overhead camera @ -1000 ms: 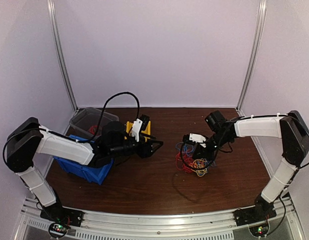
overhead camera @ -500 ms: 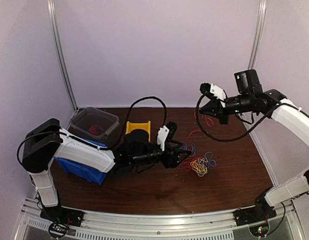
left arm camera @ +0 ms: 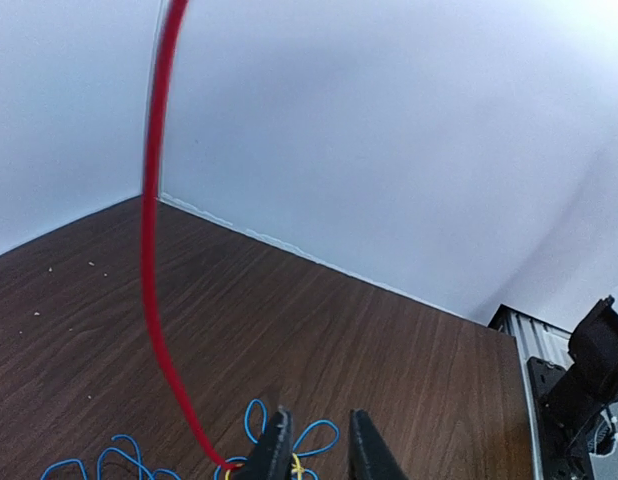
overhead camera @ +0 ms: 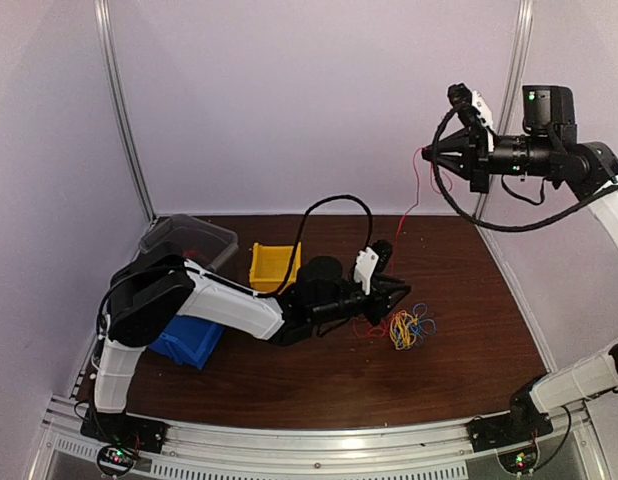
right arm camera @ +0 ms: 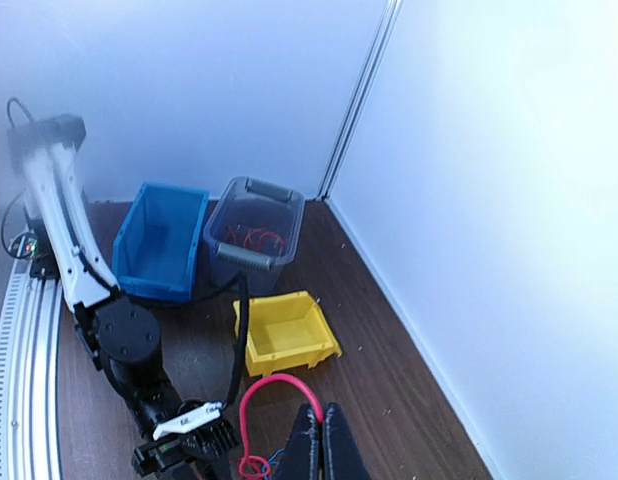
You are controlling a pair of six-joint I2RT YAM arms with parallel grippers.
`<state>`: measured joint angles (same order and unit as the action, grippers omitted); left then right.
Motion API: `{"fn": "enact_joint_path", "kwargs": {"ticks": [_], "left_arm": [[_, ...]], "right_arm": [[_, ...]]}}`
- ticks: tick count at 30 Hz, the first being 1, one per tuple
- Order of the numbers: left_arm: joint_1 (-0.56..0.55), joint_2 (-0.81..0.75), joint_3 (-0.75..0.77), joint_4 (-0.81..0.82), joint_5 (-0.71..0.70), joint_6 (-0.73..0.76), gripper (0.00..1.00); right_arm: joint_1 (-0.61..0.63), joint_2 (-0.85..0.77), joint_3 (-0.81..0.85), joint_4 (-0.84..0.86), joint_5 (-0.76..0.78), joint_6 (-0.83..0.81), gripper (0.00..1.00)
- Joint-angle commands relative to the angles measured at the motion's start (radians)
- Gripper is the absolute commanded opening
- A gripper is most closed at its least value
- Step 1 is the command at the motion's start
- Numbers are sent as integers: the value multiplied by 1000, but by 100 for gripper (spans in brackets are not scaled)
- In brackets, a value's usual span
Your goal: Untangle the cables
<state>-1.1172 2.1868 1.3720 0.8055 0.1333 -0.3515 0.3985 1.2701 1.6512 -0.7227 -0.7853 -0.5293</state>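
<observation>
In your left wrist view the bottom edge cuts off the left gripper (left arm camera: 319,422) and the cables (left arm camera: 149,250) beneath it, so you cannot tell whether it grips any, and in your right wrist view the end of the red cable (right arm camera: 277,379) disappears between the fingers of the right gripper (right arm camera: 322,414).

Raised red cable (left arm camera: 149,250) spanning the central airspace

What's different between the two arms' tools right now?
The right tool hangs high; the left tool sits low by the cable pile. The right tool is clamped shut on a red cable; the left tool's jaws show a small gap. Both have two black fingers.
</observation>
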Motion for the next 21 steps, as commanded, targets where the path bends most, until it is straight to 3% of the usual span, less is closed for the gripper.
{"fn": "enact_joint_path", "kwargs": {"ticks": [1, 4, 7, 16, 21], "left_arm": [[4, 50, 43, 23, 3, -7, 14], [4, 86, 73, -6, 11, -11, 5], [5, 117, 85, -20, 19, -29, 4], [4, 200, 129, -97, 36, -65, 7], [5, 174, 88, -77, 40, -76, 8]], "right_arm": [[-54, 14, 148, 56, -87, 130, 0], [-106, 42, 241, 119, -132, 226, 0], [-170, 77, 342, 180, -180, 313, 0], [-336, 159, 494, 476, -349, 660, 0], [-369, 169, 490, 522, -390, 707, 0]]}}
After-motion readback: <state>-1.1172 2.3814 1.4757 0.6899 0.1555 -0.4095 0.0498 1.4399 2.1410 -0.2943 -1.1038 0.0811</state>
